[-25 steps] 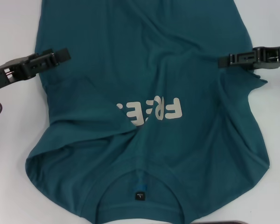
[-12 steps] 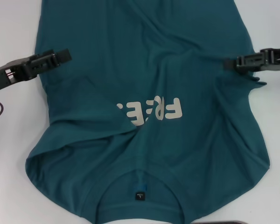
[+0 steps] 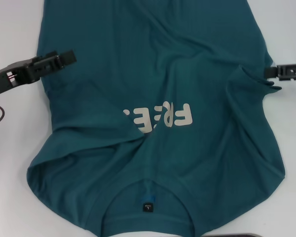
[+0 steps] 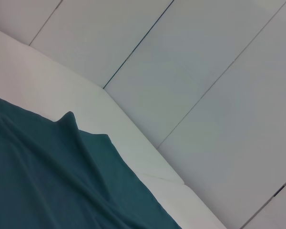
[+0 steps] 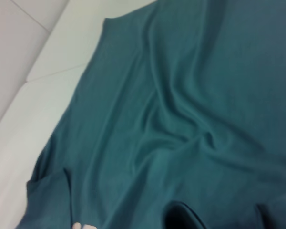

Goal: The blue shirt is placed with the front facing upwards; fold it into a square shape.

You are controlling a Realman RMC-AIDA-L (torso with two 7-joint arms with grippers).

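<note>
Looking down from the head camera, we see the blue shirt (image 3: 153, 113) spread front-up across the white bench (image 3: 15, 163), collar toward six o'clock and hem running out of view at twelve. Its pale "FREE" lettering (image 3: 160, 117) sits near the centre, partly hidden by a crease, and a small dark neck label (image 3: 147, 204) lies inside the collar. Both sleeves look tucked in over the body. Our left gripper (image 3: 64, 57) reaches in from nine o'clock, its tip over the shirt's edge; whether its fingers are parted or holding cloth we cannot tell. Our right gripper (image 3: 272, 72) sits at three o'clock, just at the rumpled side edge, and its fingers' state is equally unclear.
</note>
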